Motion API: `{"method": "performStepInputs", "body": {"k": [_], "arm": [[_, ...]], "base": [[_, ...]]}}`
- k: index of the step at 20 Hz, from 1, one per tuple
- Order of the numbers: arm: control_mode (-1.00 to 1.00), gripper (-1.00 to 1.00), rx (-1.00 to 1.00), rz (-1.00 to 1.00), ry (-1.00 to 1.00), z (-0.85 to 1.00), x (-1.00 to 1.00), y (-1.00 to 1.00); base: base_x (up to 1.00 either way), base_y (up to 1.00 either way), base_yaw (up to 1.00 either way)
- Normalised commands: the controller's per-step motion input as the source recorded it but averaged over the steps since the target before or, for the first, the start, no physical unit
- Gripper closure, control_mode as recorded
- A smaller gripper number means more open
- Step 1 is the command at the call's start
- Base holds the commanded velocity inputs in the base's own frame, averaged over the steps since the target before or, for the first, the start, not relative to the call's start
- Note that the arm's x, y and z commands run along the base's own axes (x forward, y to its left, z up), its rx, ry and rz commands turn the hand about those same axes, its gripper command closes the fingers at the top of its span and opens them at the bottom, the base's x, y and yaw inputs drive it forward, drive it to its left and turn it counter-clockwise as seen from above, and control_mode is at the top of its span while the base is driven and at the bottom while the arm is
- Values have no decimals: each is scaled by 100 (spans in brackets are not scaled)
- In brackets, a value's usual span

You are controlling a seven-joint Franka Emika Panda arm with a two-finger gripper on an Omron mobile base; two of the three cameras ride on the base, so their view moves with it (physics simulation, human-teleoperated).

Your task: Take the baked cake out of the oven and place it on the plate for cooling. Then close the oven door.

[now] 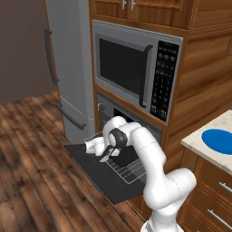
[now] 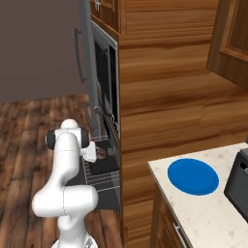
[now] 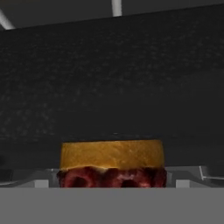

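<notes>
Baked cake (image 3: 112, 164) sits at the bottom middle and very close in the hand view — tan-orange band on top, dark reddish lumpy layer beneath, resting on a dark tray (image 3: 113, 78) that stretches away behind it. In the right base view the cake (image 2: 101, 153) is a small reddish spot just off the gripper, at the mouth of the oven (image 2: 107, 126), on the pulled-out dark tray over the wire rack (image 2: 102, 180).

Gripper (image 2: 95, 152) is level with the cake, pointing into the oven; fingertips can't be made out in the hand view, and the base views are too small to show the jaws clearly — they stand wide apart, not clamped on anything I can see. Contact with the cake: cannot tell. From the left base view the white hand (image 1: 97, 147) is low over the oven door (image 1: 93, 170), and the arm's wrist hides the cake.

Oven door is dropped fully open, flat, sticking out toward the wood floor (image 1: 31, 181), with the rack (image 1: 129, 170) slid out above it. Microwave (image 1: 136, 70) with keypad is directly above the oven. Grey fridge (image 1: 68, 68) stands beside the oven, on the far side from the counter.

Blue plate (image 2: 193, 176) lies flat on the speckled counter (image 2: 208, 213), well apart from the oven, past the wood cabinet side. A dark appliance (image 2: 238, 184) sits just beside the plate on the counter.
</notes>
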Motion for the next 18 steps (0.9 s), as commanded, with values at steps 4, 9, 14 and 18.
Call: {"method": "performStepInputs", "body": {"k": [4,9,14,18], "arm": [[-100,100,0,0,4,-9,0,-4],[-100,100,0,0,-5,24,-64,1],[-100,100,-1,0,-23,60,-100,0],[-100,100,-6,-3,-20,74,-98,0]], "base": [[0,0,0],[0,0,0],[0,0,0],[0,0,0]]}}
